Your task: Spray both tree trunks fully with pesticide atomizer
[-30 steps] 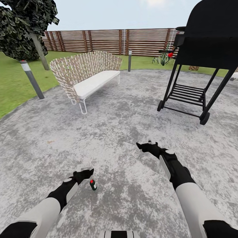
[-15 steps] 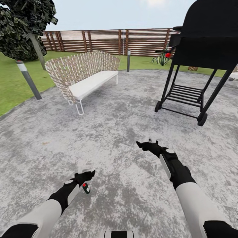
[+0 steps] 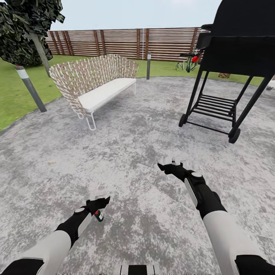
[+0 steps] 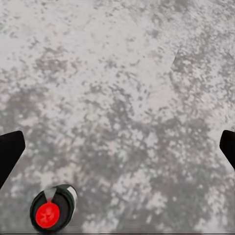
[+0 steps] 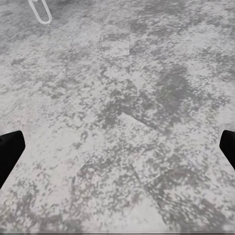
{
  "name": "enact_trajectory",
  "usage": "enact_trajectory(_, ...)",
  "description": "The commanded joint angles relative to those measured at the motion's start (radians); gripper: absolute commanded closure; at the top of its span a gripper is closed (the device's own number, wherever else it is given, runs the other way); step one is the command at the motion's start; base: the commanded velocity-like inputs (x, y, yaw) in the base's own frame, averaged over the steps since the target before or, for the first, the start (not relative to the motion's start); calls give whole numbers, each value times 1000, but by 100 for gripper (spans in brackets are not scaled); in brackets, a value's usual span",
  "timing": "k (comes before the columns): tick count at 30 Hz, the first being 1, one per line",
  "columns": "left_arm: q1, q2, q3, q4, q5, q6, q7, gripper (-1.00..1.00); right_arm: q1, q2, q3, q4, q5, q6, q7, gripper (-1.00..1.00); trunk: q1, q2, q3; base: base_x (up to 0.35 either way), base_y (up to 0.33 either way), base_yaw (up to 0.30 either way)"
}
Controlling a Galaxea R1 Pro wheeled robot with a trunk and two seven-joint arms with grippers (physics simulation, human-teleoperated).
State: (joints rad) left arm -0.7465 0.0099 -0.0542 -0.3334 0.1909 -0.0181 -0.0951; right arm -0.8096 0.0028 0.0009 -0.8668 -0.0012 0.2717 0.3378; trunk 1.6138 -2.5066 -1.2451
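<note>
1. Mottled grey-and-white speckled stone paving [image 5: 122, 112] spreads across the whole ground, with darker blotches.
2. Two black fingertips [image 5: 9, 152] of the right gripper [image 5: 117, 154] sit at opposite sides, spread wide apart, nothing between them.
3. A thin white looped metal leg [image 5: 40, 11] stands on the paving at its far edge.

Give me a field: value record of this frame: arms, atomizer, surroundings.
surface: mottled grey paved floor
atomizer: small dark bottle with a red top, on the floor just beside the left gripper's tip; also in the left wrist view, off to one side of the fingers, not between them
left gripper: open, empty, low over the floor
right gripper: open, empty, out ahead
furniture: wicker bench with white seat; black grill on wheels
tree: leaning trunk on the grass, far left
boundary: slatted wooden fence
</note>
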Motion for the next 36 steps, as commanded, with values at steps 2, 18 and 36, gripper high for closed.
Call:
enact_trajectory(2, -1, 1, -6, 1, 9, -2, -2, -100, 0, 0, -2, -1, 0, 6, 3, -100, 1, -1, -11, 0, 0, 0)
enact_trajectory(18, -1, 8, -6, 2, 7, -3, 0, -100, 0, 1, -3, -1, 0, 6, 3, -100, 8, -5, -98, 0, 0, 33)
enact_trajectory(36, -1, 12, -6, 6, 10, -106, -2, -100, 0, -1, -3, -10, 0, 6, 4, -100, 10, -6, -123, 0, 0, 55)
